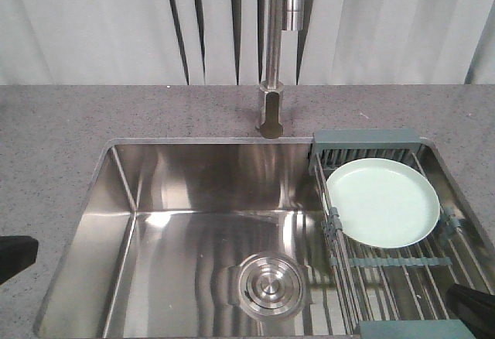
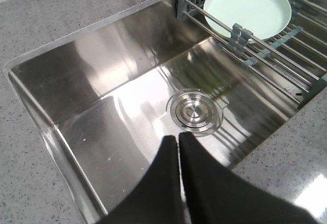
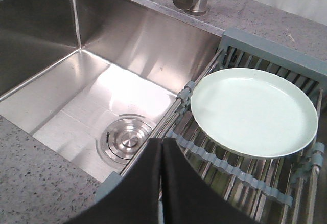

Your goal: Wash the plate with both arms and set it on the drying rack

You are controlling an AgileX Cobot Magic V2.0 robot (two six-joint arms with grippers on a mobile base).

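Plate (image 1: 381,202), pale mint green and face up, lies on the drying rack (image 1: 402,265) that spans the right end of the steel sink (image 1: 193,200), close to the rack's grey-green far end bar (image 1: 366,138). The front view alone shows the whole layout: the faucet (image 1: 272,53) rising from the speckled grey desk (image 1: 54,138) behind the basin, the round drain (image 1: 268,285) in the sink floor, and only dark scraps of the two arms at the lower left and lower right edges. The left wrist view shows the left tool (image 2: 178,138) with its two black fingers pressed together and holding nothing, above the sink's near side, short of the drain, with the plate well apart at the top right. The right wrist view shows the right tool (image 3: 161,141) likewise closed and empty, hanging over the rack's inner edge, near the plate's near rim but apart from it; the rack's cross strip (image 3: 230,168) runs below the plate. The basin left of the rack is open, bounded by steep shiny walls, and bare rods lie between the plate and the rack's near end.
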